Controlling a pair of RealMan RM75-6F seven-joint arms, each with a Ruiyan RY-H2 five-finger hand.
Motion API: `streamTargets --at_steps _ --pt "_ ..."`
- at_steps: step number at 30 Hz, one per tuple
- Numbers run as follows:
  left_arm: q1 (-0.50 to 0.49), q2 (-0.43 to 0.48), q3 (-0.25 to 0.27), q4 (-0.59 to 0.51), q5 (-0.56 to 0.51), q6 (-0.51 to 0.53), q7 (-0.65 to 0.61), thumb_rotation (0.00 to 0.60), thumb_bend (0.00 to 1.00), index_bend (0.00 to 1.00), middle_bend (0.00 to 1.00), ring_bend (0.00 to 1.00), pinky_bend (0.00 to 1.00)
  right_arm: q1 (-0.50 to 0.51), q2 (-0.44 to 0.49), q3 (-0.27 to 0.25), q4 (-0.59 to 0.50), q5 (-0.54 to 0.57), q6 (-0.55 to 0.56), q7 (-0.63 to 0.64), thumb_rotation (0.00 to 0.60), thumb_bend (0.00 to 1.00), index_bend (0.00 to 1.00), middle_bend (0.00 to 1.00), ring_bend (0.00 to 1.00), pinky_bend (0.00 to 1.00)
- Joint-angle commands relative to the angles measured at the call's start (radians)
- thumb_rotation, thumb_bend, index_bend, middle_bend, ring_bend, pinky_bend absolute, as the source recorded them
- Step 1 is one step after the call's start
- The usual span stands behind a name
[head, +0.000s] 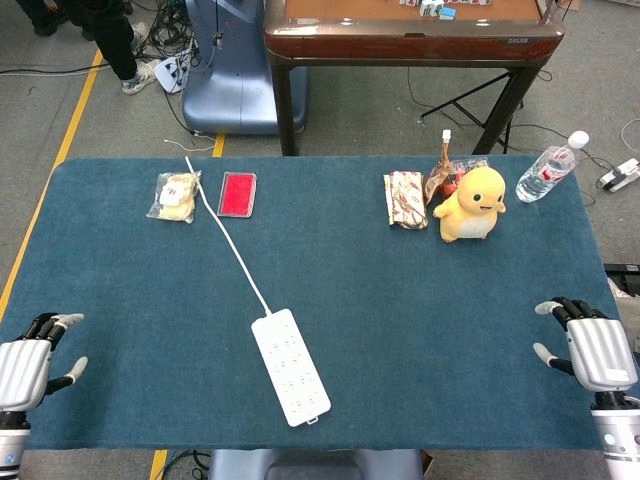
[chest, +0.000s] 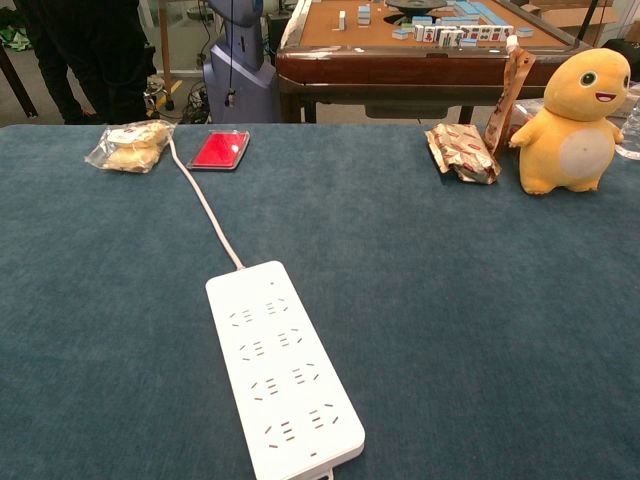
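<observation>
1. Head view: left hand (head: 28, 365) at the near left corner of the table (head: 140, 300), right hand (head: 592, 345) at the near right edge; both hold nothing, fingers apart and loosely curved, held above table level well clear of every object; chest view shows neither hand.
2. Power strip (head: 291, 366) lies flat near the front centre, roughly midway between the hands and the nearest thing to both; sockets face up; its cord (head: 228, 240) runs diagonally off the far edge, probably toward a floor outlet.
3. Far left, either side of the cord: bagged pastry (head: 175, 196) and red case (head: 237, 194), near each other but apart.
4. Far right cluster: snack packet (head: 405, 199), brown pouch (head: 441, 175) upright behind the yellow plush toy (head: 472, 205); water bottle (head: 549, 170) standing upright at the far right corner.
</observation>
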Motion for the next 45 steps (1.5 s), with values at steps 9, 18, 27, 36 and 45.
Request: streamTargets --at_steps 9,18,27,36,45 --pt "-0.005 -0.002 0.003 0.01 0.018 -0.003 -0.015 0.6 0.27 0.33 0.33 0.24 0.54 0.001 -0.006 -0.001 0.011 -0.004 -0.002 0.017 0.6 0.13 0.39 0.37 0.34 0.51" --pt "-0.098 0.009 -0.017 -0.014 0.102 -0.071 -0.123 0.6 0.28 0.36 0.66 0.78 0.96 0.01 0.038 0.018 -0.025 -0.005 0.005 0.001 0.6 0.13 0.39 0.37 0.34 0.51" --pt "-0.265 -0.004 -0.029 -0.072 0.148 -0.281 -0.091 0.6 0.45 0.35 1.0 1.0 1.0 -0.01 0.103 0.015 -0.105 -0.003 0.03 -0.015 0.6 0.13 0.39 0.37 0.34 0.51" --pt "-0.43 -0.046 -0.041 -0.088 0.124 -0.513 -0.029 0.6 0.51 0.31 1.0 1.0 1.0 -0.042 0.138 0.022 -0.126 0.02 0.07 -0.006 0.6 0.13 0.39 0.37 0.34 0.51" --pt "-0.525 -0.101 -0.056 -0.08 0.05 -0.628 0.064 0.6 0.51 0.29 1.0 1.0 1.0 -0.041 0.122 0.02 -0.094 0.037 0.05 0.022 0.6 0.13 0.39 0.37 0.34 0.51"
